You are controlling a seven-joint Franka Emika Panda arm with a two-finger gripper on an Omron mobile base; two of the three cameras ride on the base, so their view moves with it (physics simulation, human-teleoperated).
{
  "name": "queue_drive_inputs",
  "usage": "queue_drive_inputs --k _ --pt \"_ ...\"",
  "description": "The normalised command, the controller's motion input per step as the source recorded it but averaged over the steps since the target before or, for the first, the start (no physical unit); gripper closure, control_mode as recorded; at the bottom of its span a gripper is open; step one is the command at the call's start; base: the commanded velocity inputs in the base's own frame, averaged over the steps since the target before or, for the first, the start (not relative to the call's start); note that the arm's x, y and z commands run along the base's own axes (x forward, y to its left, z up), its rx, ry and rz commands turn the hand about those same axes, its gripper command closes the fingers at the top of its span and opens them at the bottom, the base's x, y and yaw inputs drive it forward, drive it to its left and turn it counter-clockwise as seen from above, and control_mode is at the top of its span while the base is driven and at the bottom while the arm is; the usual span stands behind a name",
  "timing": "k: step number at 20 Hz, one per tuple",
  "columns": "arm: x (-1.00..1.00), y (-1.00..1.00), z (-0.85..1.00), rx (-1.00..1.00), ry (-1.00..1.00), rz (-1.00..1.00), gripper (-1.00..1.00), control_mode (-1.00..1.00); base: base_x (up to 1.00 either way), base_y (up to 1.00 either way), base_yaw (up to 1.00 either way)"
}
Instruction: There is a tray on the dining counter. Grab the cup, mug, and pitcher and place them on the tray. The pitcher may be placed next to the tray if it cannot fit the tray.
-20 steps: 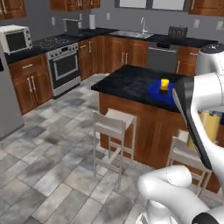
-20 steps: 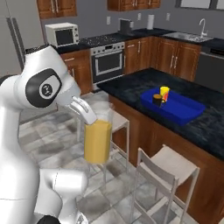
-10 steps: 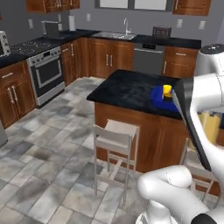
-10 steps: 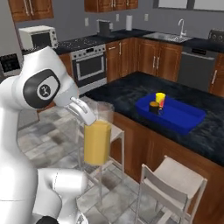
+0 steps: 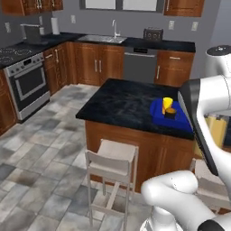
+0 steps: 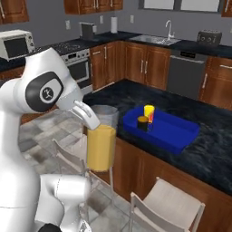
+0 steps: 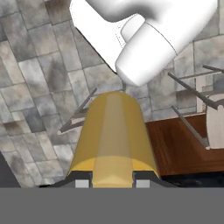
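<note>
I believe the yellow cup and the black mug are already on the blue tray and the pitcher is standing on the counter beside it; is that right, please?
Not quite. The cup and the mug do sit on the tray, but the pitcher is not on the counter: the tool is holding it in the air, short of the counter's edge, as the right base view shows.

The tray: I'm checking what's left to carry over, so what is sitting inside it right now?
Inside the blue tray stand the yellow cup and the black mug. The mug's inside looks orange-yellow. The pitcher is off the tray, held at the gripper.
</note>
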Motion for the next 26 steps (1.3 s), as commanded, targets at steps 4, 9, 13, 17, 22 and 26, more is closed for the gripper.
queue_drive_inputs --k 4,9,13,17,22,26 --pt "0.0 0.0 0.0 0.0 0.0 0.0 1.0 1.0 0.62 0.0 -0.32" --pt "0.0 0.0 0.0 0.0 0.0 0.0 1.0 1.0 0.63 0.0 -0.32" --pt "0.0 0.0 0.0 0.0 0.0 0.0 1.0 1.0 0.7 0.03 -0.25" --pt "0.16 0.0 0.06 0.0 -0.04 -0.03 1.0 -1.0 0.48 0.03 -0.13" --pt "0.74 -0.02 0.24 0.0 -0.18 -0.12 1.0 -1.0 0.0 0.0 0.0" --pt "0.82 -0.1 0.21 0.0 -0.2 -0.07 1.0 -1.0 0.0 0.0 0.0"
